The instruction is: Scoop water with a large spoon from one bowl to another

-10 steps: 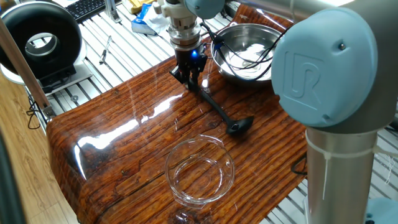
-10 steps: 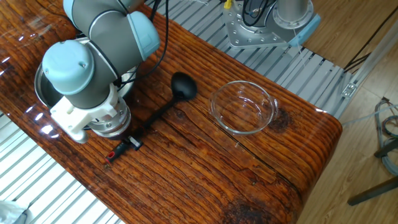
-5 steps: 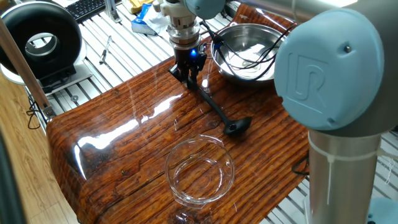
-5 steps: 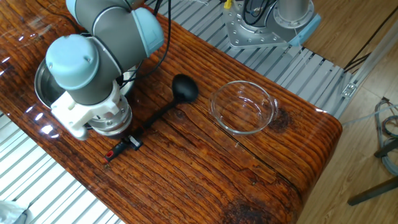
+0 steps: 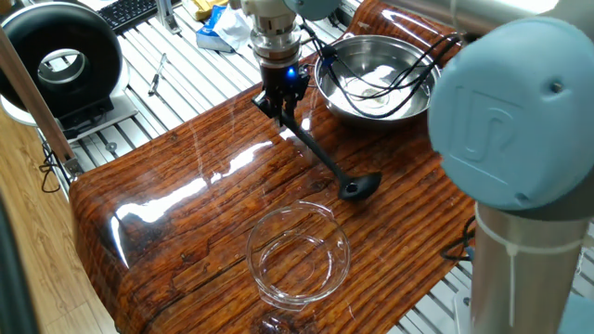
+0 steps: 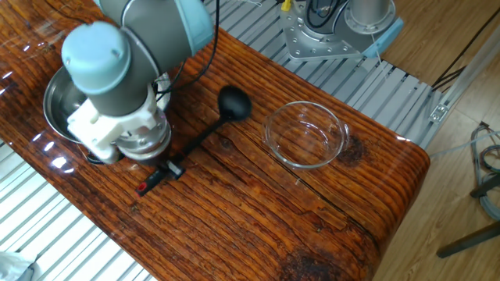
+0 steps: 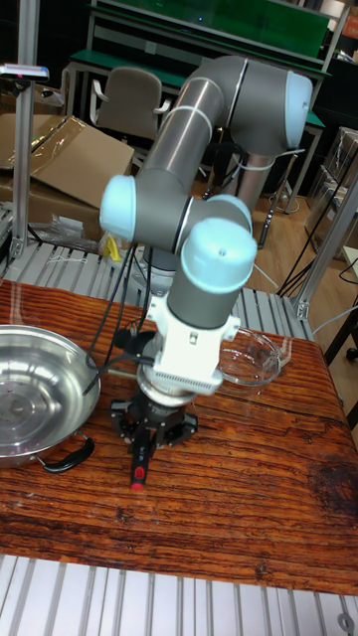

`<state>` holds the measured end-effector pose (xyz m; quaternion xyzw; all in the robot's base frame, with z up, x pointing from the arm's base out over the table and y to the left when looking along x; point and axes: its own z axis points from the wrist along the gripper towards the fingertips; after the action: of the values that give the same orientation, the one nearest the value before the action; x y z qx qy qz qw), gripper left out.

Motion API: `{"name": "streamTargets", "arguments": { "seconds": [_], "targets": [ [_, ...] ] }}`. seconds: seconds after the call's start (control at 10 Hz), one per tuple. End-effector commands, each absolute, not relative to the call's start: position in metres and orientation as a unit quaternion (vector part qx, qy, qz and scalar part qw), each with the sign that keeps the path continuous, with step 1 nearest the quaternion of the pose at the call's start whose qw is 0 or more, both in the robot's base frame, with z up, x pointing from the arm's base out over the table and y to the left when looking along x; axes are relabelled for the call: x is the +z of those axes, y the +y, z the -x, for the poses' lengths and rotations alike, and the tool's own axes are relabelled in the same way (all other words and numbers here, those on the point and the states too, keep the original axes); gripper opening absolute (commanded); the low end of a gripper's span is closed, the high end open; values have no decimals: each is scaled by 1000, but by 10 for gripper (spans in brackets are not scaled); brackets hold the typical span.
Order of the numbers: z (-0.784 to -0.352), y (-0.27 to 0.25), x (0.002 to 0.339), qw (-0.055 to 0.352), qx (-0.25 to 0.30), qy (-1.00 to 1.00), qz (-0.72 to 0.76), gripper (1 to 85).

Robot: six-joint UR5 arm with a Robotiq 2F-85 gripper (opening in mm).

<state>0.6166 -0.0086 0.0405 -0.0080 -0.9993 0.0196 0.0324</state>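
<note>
One fixed view: the gripper is sitting in the upper centre of the frame, its fingers clamping the upper handle of the large spoon. The handle is slanting down to the right, and the cup is resting at or just over the wooden table near the centre right. Compared with a second ago, the gripper is standing slightly higher in the frame and the cup is lying a little further right. The steel bowl is occupying the upper right, just beside the gripper, with a black cable drooping across it. The glass bowl is standing at the lower centre, apart from the spoon cup. Whether either bowl is holding water cannot be told.

The other fixed view: the gripper is working at the left of the frame, largely hidden under the wrist. The spoon's red tip is protruding below it to the lower left. The black cup is lying at the upper centre, near the glass bowl but not touching it. The steel bowl is showing behind the wrist at far left. The spoon is lying slightly up and right of its position a second ago.

Tall fixed view: the gripper is pointing down at the lower centre, closed on the handle with the red tip showing beneath. The steel bowl is sitting at left, the glass bowl behind the wrist at right.
</note>
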Motion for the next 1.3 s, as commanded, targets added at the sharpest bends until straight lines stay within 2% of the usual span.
{"name": "streamTargets", "arguments": {
  "seconds": [0.0, 0.4, 0.6, 1.2],
  "targets": [
    [-603, -9, 64, 27, 21, -999, -24, 10],
    [-592, -9, 74, 34, 30, -997, -65, 10],
    [-588, -20, 76, 40, 52, -993, -102, 10],
    [-592, -26, 84, 21, 74, -981, -177, 10]
  ]
}}
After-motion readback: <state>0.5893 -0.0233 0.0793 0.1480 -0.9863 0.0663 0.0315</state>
